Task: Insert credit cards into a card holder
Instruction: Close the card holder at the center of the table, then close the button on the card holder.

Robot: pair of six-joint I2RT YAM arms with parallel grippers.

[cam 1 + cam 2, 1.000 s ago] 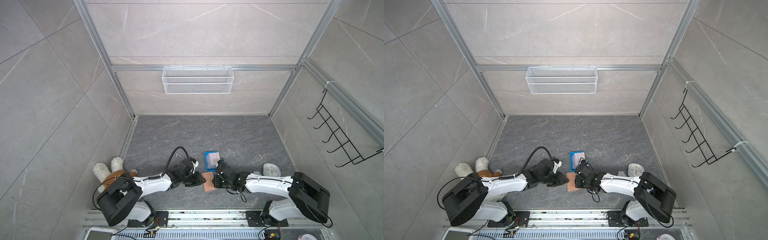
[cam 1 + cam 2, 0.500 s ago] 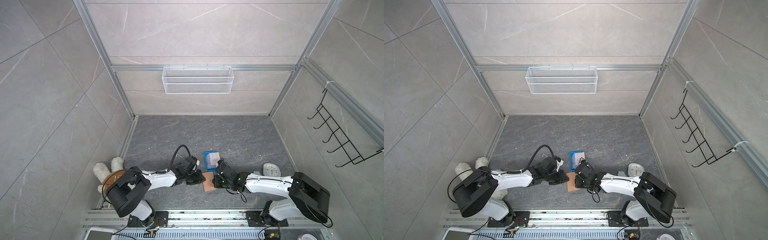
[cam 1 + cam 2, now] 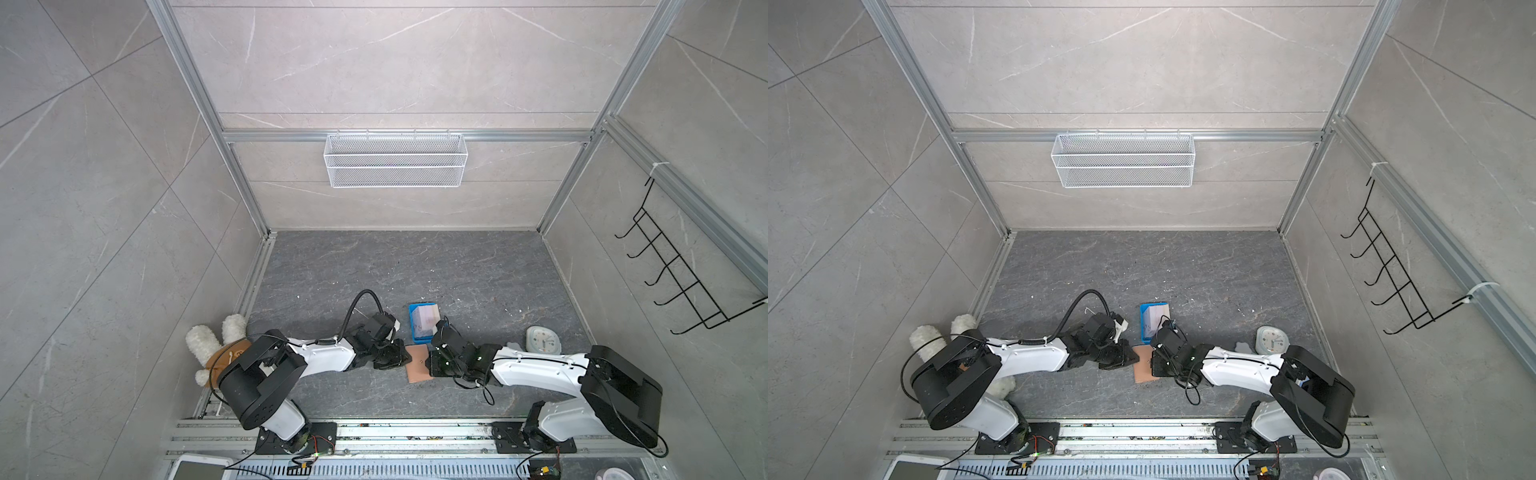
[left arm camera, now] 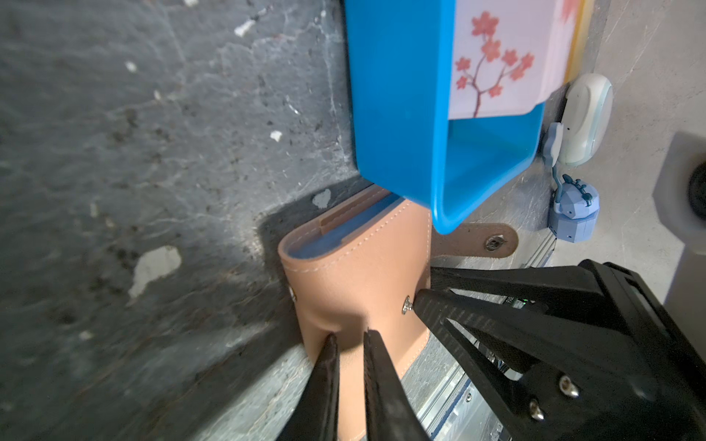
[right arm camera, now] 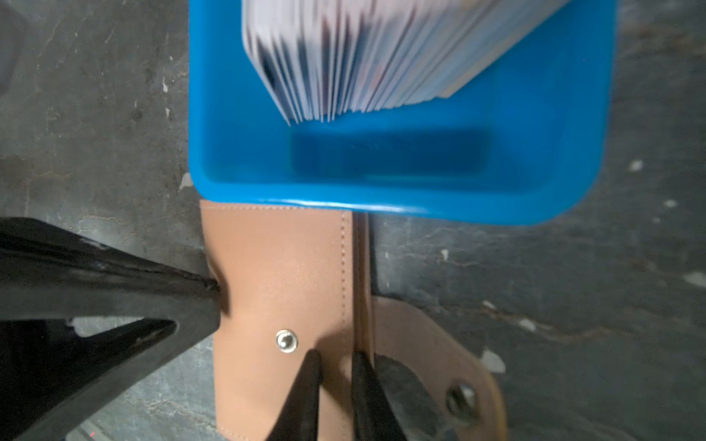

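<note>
While cards (image 5: 363, 57) are lying in the tray (image 5: 382, 204), the left gripper (image 4: 349, 338) and right gripper (image 5: 336, 355), almost closed, are pinching the folded holder (image 5: 275, 267), nothing being inserted yet.

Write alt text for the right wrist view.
The right hand has its fingertips astride the stitched edge of a closed tan card holder beside its snap stud, its tab unsnapped, while the left hand presses the opposite edge. Next to it sits a blue tray holding a leaning stack of credit cards.
</note>
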